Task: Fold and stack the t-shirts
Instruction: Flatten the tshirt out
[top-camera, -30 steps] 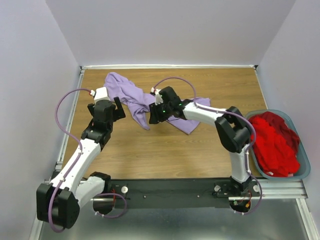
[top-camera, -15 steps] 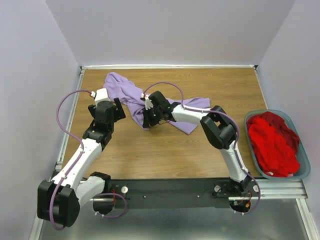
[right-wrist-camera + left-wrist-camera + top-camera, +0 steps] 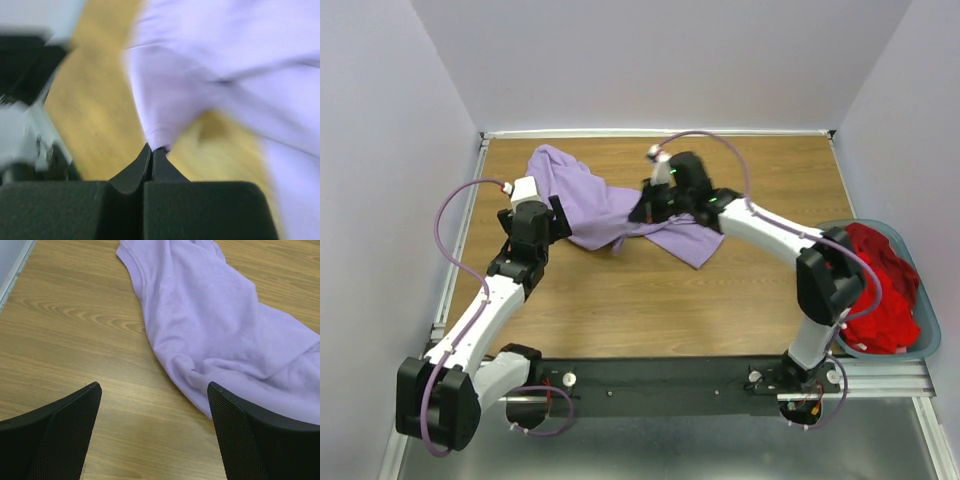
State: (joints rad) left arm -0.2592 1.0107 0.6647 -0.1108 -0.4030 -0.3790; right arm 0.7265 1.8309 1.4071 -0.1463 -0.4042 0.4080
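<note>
The lavender t-shirt (image 3: 588, 203) lies rumpled across the back middle of the table. My right gripper (image 3: 646, 212) is shut on a hem fold of it, and the right wrist view shows the cloth (image 3: 200, 75) pinched at the closed tips (image 3: 151, 150), blurred by motion. My left gripper (image 3: 560, 218) stands open just left of the shirt. In the left wrist view its fingers (image 3: 65, 425) straddle bare wood, with the shirt (image 3: 210, 325) ahead and reaching the right finger. The red t-shirt (image 3: 868, 282) is bunched in the basket at the right.
The teal-grey basket (image 3: 931, 345) sits at the table's right front edge, partly behind the right arm's elbow (image 3: 825, 285). The table's left rail (image 3: 12, 275) runs close to the left arm. White walls stand at the back and sides.
The right gripper closed on the lavender shirt's lower fold and rose, lifting the cloth with it. The left arm stayed put and open.
</note>
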